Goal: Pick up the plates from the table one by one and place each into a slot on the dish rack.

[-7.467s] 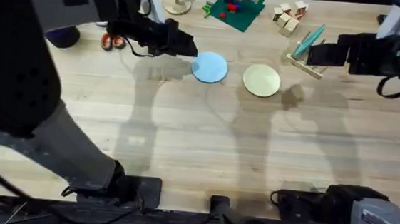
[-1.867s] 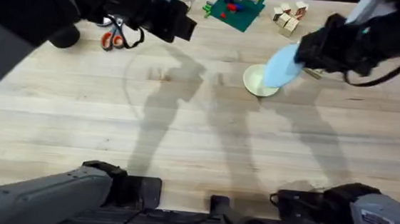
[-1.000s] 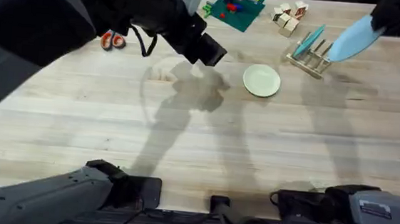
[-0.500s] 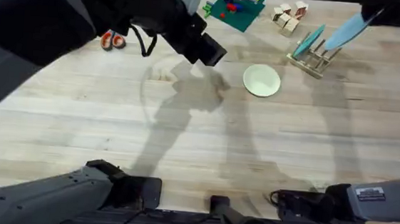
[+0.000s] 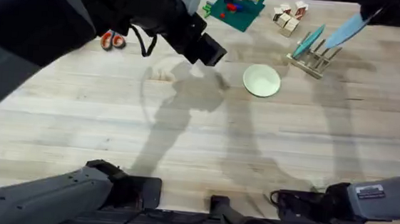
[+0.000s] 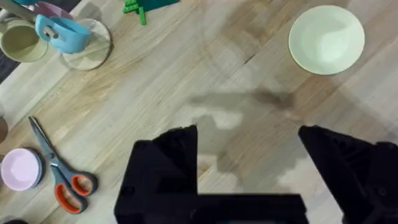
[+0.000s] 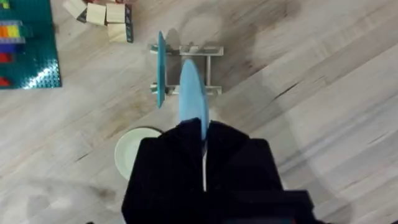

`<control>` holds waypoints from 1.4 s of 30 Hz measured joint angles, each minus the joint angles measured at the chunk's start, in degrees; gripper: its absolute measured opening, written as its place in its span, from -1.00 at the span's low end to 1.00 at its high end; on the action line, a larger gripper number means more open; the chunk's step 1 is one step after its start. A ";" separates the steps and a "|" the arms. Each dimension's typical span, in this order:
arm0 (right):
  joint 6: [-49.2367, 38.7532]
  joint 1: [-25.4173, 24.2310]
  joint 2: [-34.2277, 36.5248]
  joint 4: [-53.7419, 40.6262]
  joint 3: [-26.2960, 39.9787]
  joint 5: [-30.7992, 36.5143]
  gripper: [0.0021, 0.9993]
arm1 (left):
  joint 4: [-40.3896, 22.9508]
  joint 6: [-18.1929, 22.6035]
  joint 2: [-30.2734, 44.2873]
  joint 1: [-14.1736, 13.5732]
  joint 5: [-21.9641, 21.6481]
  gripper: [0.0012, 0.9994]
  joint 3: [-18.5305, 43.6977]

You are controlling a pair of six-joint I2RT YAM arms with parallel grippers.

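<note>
One table [image 5: 183, 139], light plank wood, largest item, spread beneath both pairs of jaws. One left gripper [image 6: 249, 163], black, jaws wide apart, nothing between them, hovering over bare wood. One right gripper [image 7: 203, 140], black, jaws pinched tight on the near rim of the light blue plate [image 7: 191, 93]. One dish rack [image 7: 214, 50], pale wood with upright pegs, ahead of and below the right jaws, well apart from the left jaws. One teal plate [image 7: 160, 68], on edge in an outer gap of the rack, just beside the line of the held plate. The light blue plate itself: carried edge-on, thrust out ahead of the right jaws, far rim over the middle of the rack; contact with the pegs impossible to tell. One cream-yellow plate [image 6: 326, 39], flat on the table, ahead of the left jaws and off to one side, not yet collected. One free slot [image 7: 208, 70], narrow, next to the teal plate, roughly under the held rim. Hazards, by judgement only: rim landing on a peg top instead of between pegs, from slight misalignment; light rack sliding or tipping under a skewed push; teal plate knocked over by a sideways drift; plate toppling flat if released before seating between the pegs.
</note>
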 joint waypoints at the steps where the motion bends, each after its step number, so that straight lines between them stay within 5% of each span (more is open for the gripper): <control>1: -0.05 -0.28 0.00 0.20 0.00 -0.07 -0.95 | 0.00 0.00 0.00 0.00 0.01 0.99 0.00; 12: -3.23 -4.97 2.90 1.27 0.13 -5.55 -0.95 | 0.00 0.00 0.00 0.00 0.01 0.99 0.00; 42: -6.29 -4.99 11.21 6.50 0.15 -7.99 -0.95 | -0.02 0.00 0.00 0.00 -0.01 0.99 0.00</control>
